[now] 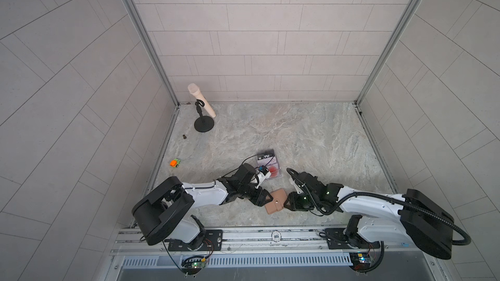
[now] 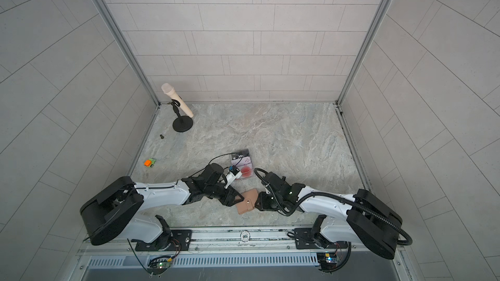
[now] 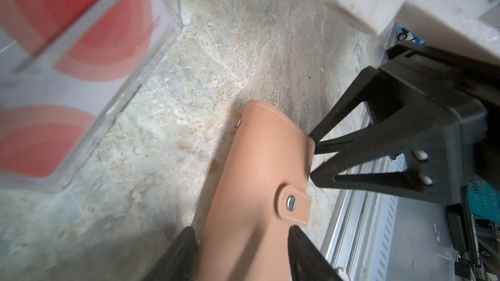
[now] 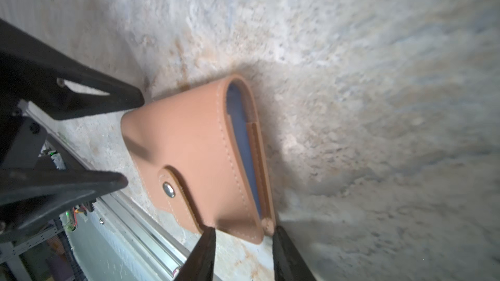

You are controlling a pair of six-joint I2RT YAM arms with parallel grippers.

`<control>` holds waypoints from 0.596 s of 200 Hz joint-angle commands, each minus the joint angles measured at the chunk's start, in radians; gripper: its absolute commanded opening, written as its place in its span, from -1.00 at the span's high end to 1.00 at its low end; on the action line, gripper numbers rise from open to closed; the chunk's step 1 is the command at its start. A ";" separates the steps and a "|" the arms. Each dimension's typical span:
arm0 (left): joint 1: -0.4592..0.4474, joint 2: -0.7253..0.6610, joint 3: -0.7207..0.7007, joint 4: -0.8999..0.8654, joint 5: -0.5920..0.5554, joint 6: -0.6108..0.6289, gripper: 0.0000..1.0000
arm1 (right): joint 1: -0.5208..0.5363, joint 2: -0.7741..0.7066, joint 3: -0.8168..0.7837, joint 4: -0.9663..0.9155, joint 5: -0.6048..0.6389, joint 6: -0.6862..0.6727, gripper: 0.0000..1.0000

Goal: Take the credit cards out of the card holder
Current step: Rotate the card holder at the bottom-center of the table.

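**Card holder at front edge, both grippers on its ends**

You've got clutter on the left of the desk (image 1: pixel 311 136): a microphone (image 1: pixel 201 101) on its stand in the far left corner, a small dark part (image 1: pixel 185 136) by the left edge, and an orange-and-green toy car (image 1: pixel 175 162) further forward along that edge.

Left gripper (image 3: pixel 243 239): jaws about half wide, straddling the left end of the card holder (image 1: pixel 276 201). In the right wrist view, one finger touches a corner and the other stands just off, near the snap tab (image 3: pixel 293 206).

A clear case (image 1: pixel 267 162) with a red-spot card and a "Vip" card lies near the desk's middle, just behind the left wrist.

The card holder, tan, lies flat near the front edge, about centre, with the tab over the cover. Blue shows inside the fold (image 4: pixel 238 131); you can't tell if it's a card.

Right gripper (image 4: pixel 243 241): jaws narrow, tips at the holder's right end. You can't tell whether they pinch it.
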 commanded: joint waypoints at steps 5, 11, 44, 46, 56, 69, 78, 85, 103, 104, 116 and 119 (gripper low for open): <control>-0.013 -0.043 -0.046 0.018 0.009 -0.035 -0.18 | -0.017 0.040 0.034 0.001 0.073 0.002 0.33; -0.019 -0.053 -0.054 0.019 0.004 -0.042 -0.18 | -0.019 0.051 0.038 0.009 0.076 0.000 0.36; -0.041 -0.075 -0.081 0.022 -0.022 -0.085 -0.19 | -0.022 0.127 0.073 0.055 0.062 -0.001 0.48; -0.041 -0.075 -0.082 0.022 -0.024 -0.087 -0.19 | -0.022 0.132 0.076 0.057 0.061 -0.001 0.48; -0.046 -0.072 -0.086 0.025 -0.033 -0.107 -0.19 | -0.021 0.149 0.092 0.060 0.057 -0.010 0.49; -0.051 -0.066 -0.086 0.036 -0.040 -0.132 -0.19 | -0.021 0.160 0.116 0.058 0.057 -0.028 0.50; -0.053 -0.064 -0.091 0.056 -0.048 -0.154 -0.19 | -0.021 0.163 0.134 0.056 0.061 -0.050 0.50; -0.055 -0.061 -0.095 0.080 -0.054 -0.174 -0.19 | -0.022 0.162 0.147 0.052 0.068 -0.066 0.50; -0.059 -0.059 -0.106 0.123 -0.065 -0.221 -0.19 | -0.022 0.157 0.197 -0.008 0.098 -0.121 0.49; -0.059 -0.059 -0.106 0.123 -0.065 -0.223 -0.19 | -0.022 0.156 0.203 -0.013 0.100 -0.125 0.49; -0.059 -0.066 -0.112 0.125 -0.079 -0.243 -0.19 | -0.023 0.147 0.234 -0.079 0.121 -0.157 0.44; -0.058 -0.069 -0.113 0.124 -0.084 -0.247 -0.18 | -0.022 0.143 0.239 -0.096 0.126 -0.160 0.43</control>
